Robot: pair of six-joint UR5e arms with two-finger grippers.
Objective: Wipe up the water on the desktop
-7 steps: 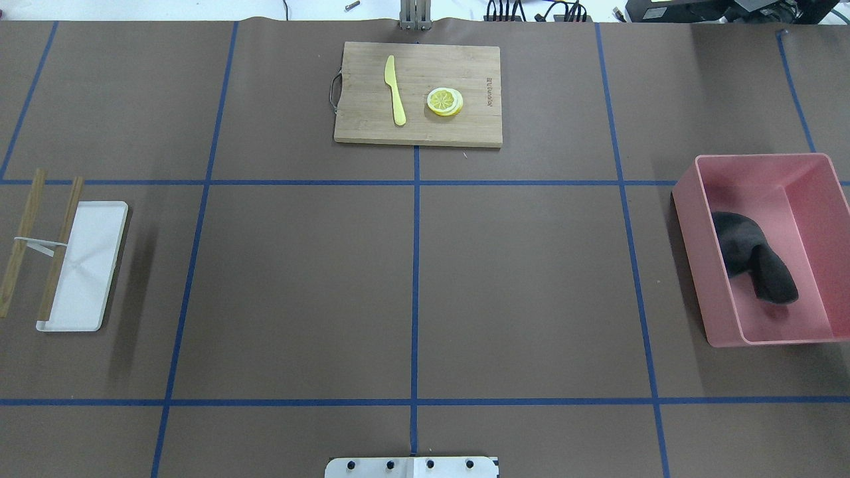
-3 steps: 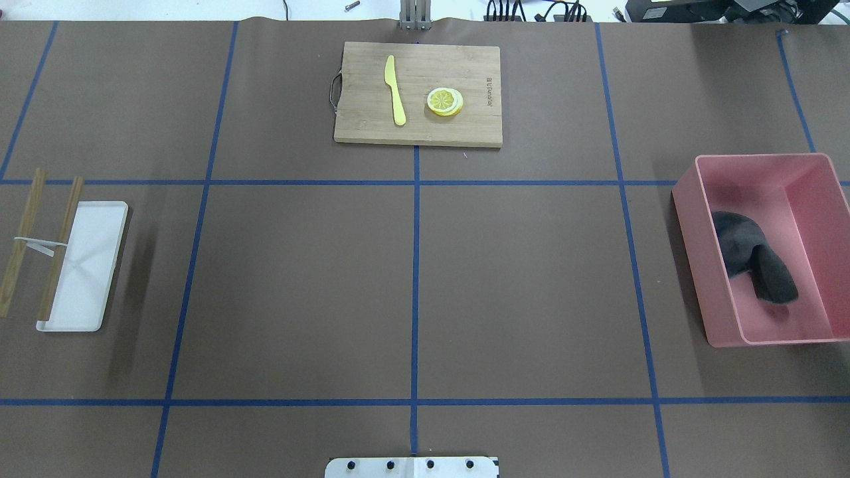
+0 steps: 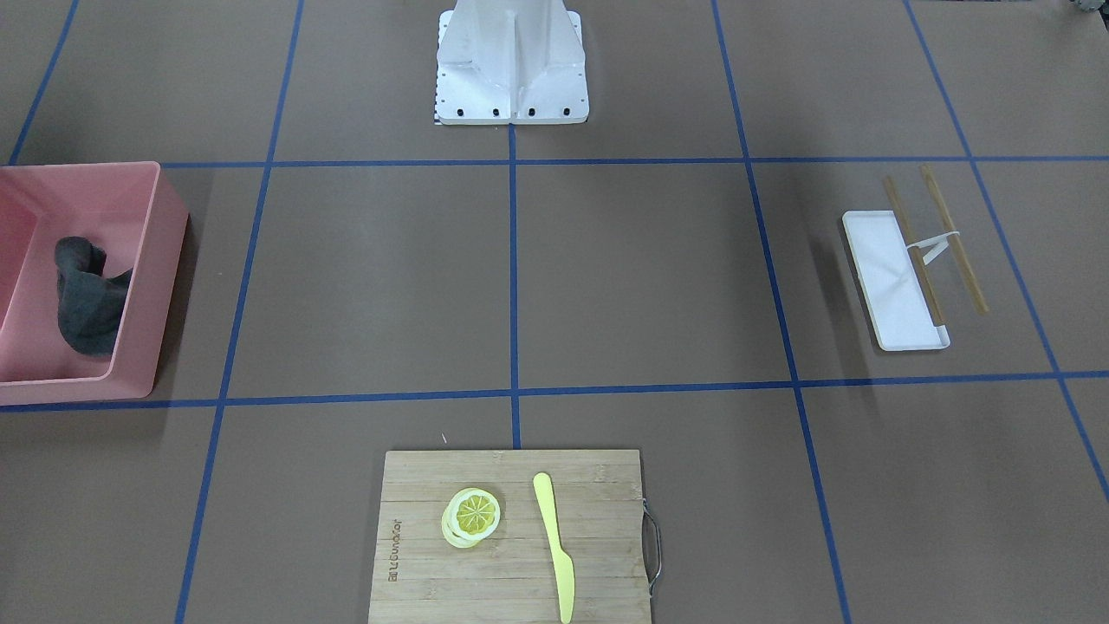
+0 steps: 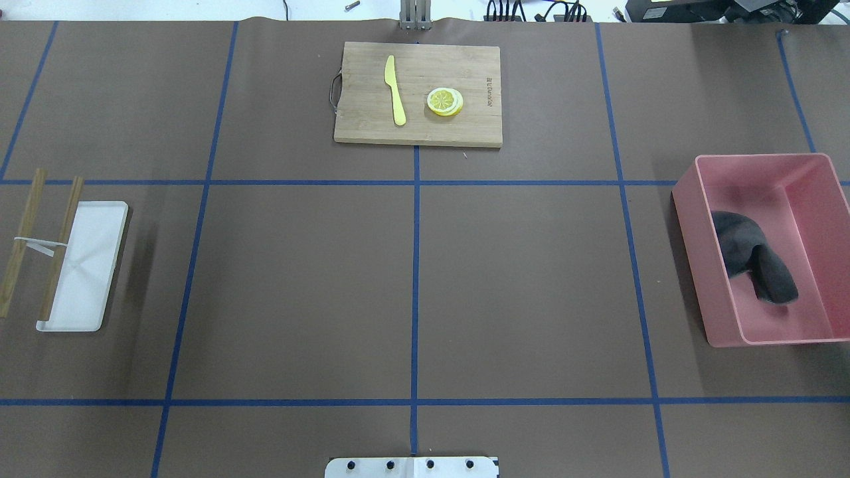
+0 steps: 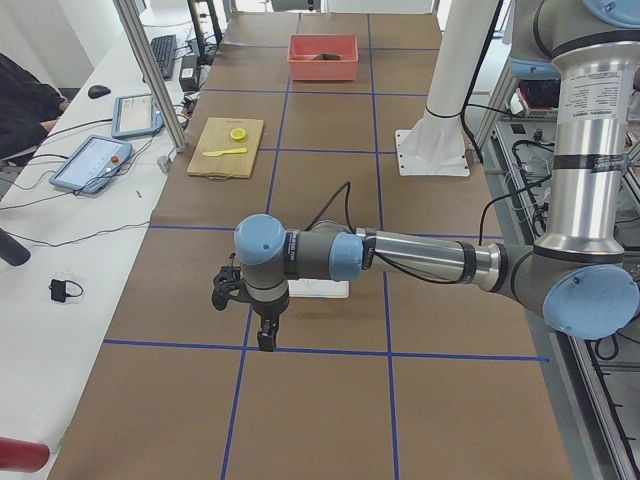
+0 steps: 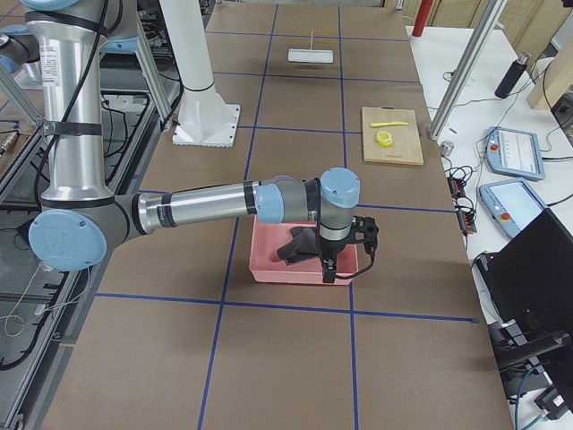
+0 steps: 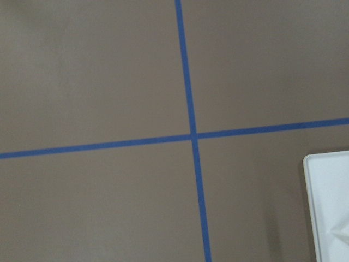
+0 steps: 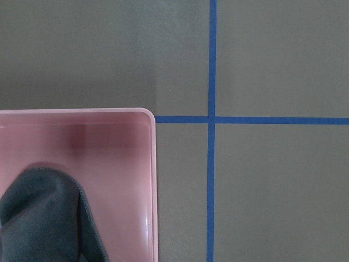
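Note:
The desktop (image 4: pixel 531 279) is a brown surface crossed by blue tape lines; no water shows on it in any view. A dark grey cloth (image 4: pixel 754 255) lies crumpled in a pink bin (image 4: pixel 690 219) at the right. My right gripper (image 6: pixel 329 269) hangs over the bin's outer edge beside the cloth (image 6: pixel 300 244), seen only from the side, so I cannot tell its state. My left gripper (image 5: pixel 266 335) hovers above the desktop near a white tray (image 5: pixel 318 289); I cannot tell its state either.
A bamboo cutting board (image 4: pixel 418 129) at the far middle carries a yellow knife (image 4: pixel 396 89) and lemon slices (image 4: pixel 445 101). The white tray (image 4: pixel 86 265) and two wooden sticks (image 4: pixel 23 239) lie at the left. The robot base (image 3: pixel 511 61) stands at the near middle.

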